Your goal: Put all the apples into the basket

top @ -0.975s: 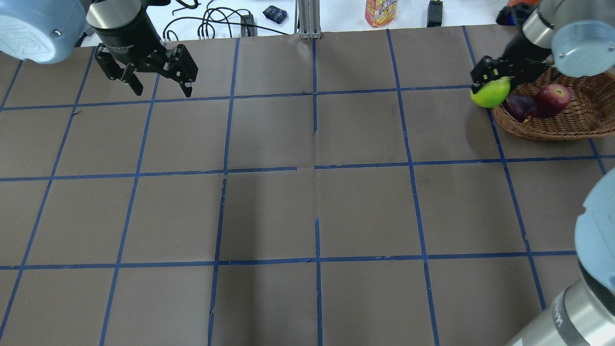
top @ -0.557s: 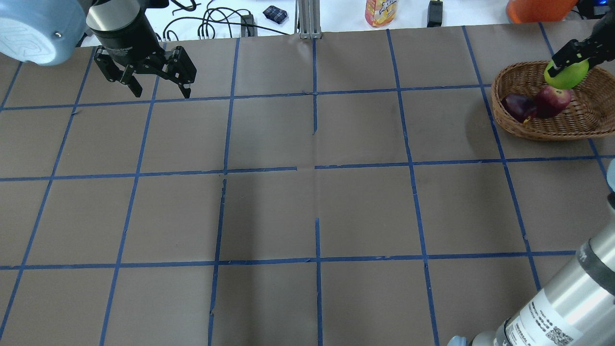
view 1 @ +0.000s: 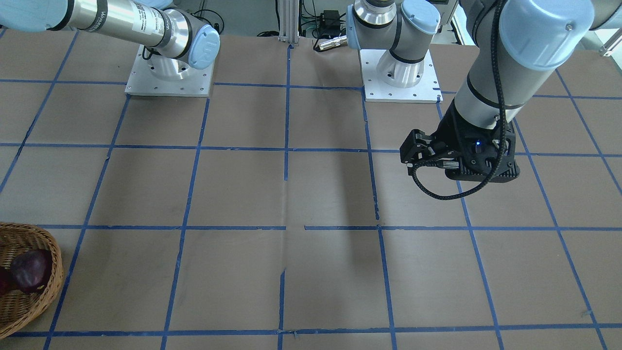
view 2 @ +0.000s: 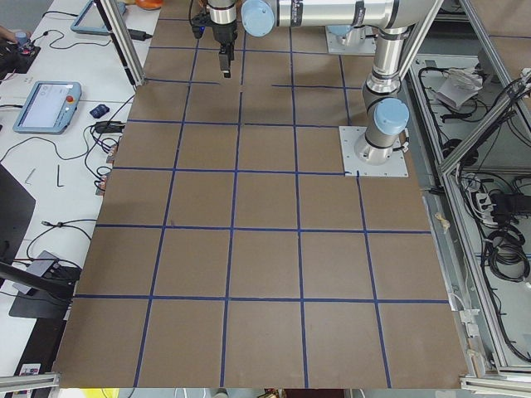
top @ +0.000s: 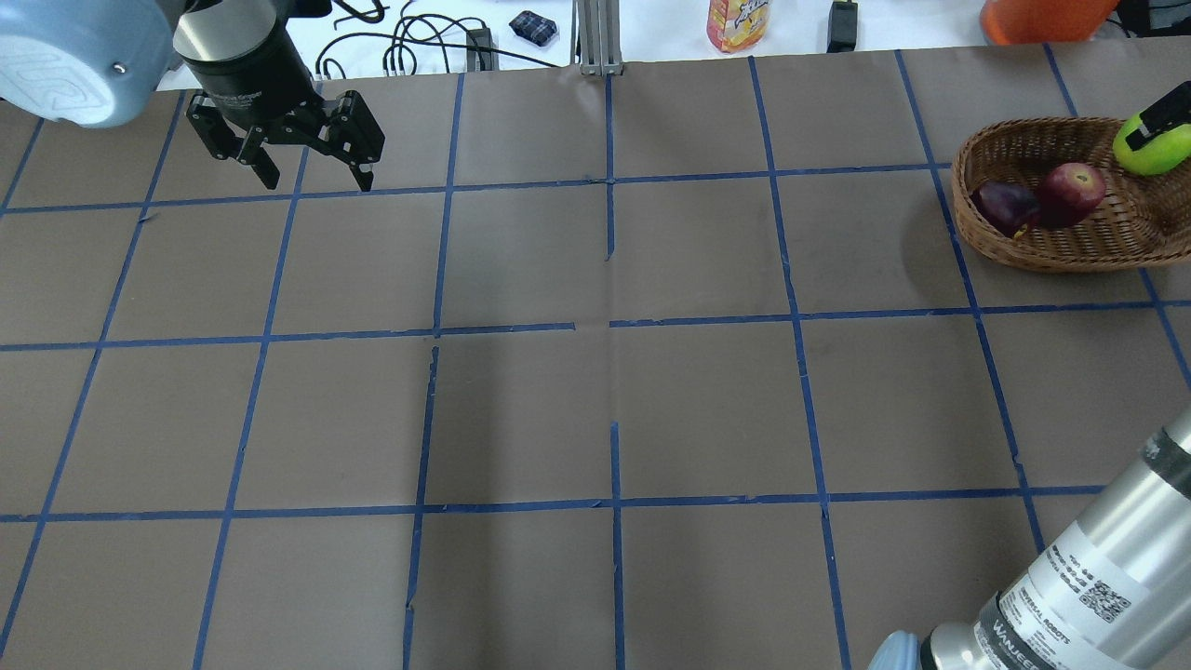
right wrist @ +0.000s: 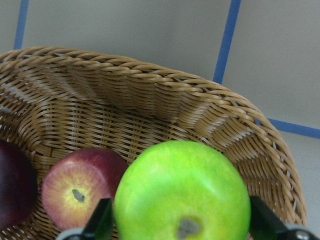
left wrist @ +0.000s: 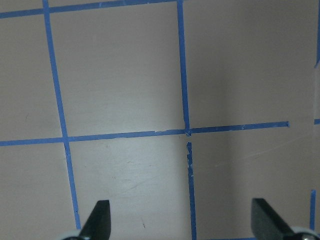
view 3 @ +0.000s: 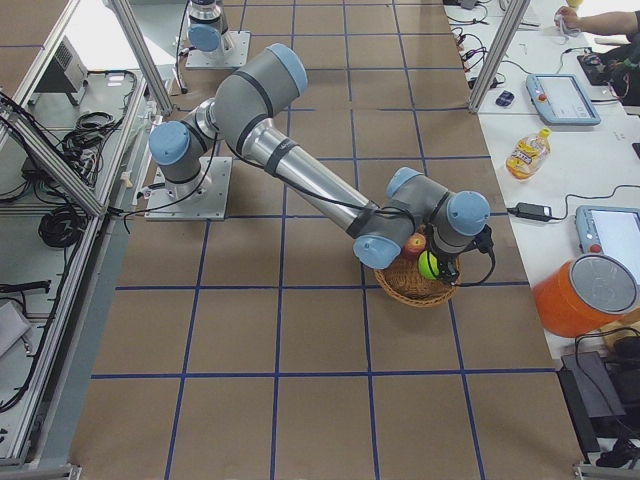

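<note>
My right gripper (top: 1157,130) is opening to let go of the lime green apple (top: 1154,149) over the right part of the wicker basket (top: 1051,247). In the right wrist view the green apple (right wrist: 182,192) sits between my fingers (right wrist: 102,220), above the basket's inside (right wrist: 150,85). The red apple (top: 1072,191) and the dark purple apple (top: 1007,207) lie side by side in the basket; they also show in the right wrist view, red (right wrist: 80,187) and purple (right wrist: 12,185). My left gripper (top: 316,179) is open and empty over the far left of the table.
Beyond the table's far edge are cables (top: 409,46), a yellow-orange bottle (top: 737,23) and an orange container (top: 1042,19). Blue tape lines grid the brown table. My right arm's forearm (top: 1070,596) crosses the near right corner.
My right gripper has carried the green apple from the basket's left rim across to its right side. My left gripper has barely moved.
</note>
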Controlling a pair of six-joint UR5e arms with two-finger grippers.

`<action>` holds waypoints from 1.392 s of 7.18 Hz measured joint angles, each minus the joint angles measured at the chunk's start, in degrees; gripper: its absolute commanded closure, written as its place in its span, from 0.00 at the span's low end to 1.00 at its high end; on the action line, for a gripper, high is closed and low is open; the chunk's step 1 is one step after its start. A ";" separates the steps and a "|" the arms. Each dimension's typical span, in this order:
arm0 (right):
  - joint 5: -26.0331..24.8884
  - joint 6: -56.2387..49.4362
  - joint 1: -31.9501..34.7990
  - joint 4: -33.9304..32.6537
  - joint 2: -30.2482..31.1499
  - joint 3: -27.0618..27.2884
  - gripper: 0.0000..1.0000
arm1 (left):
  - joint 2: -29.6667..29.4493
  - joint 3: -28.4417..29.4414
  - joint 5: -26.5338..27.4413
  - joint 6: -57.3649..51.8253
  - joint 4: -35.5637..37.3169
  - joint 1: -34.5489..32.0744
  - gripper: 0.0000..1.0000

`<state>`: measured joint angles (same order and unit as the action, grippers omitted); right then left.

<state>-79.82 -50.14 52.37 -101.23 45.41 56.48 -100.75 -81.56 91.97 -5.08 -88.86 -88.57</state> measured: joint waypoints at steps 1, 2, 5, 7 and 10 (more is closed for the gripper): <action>0.42 -0.06 -0.24 0.70 0.52 -0.23 0.00 | -0.03 0.00 -0.02 0.04 0.00 -0.01 0.00; 0.59 -0.01 -0.33 2.52 1.97 -0.41 0.00 | -0.05 -0.08 -0.03 0.06 0.00 -0.02 0.00; 0.95 1.95 4.82 20.71 13.19 -0.28 0.00 | -0.04 -0.26 0.00 0.07 -0.04 -0.02 0.00; 0.70 19.39 14.28 27.76 20.45 0.14 0.00 | -0.05 -0.20 0.07 0.13 -0.24 -0.04 0.00; -0.75 46.46 31.86 30.19 24.74 1.07 0.02 | 1.67 -0.02 0.10 3.47 -4.19 -1.22 0.00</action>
<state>-80.57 -3.68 84.24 -71.04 70.15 57.55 -99.08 -81.58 92.07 -1.61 -93.05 -89.80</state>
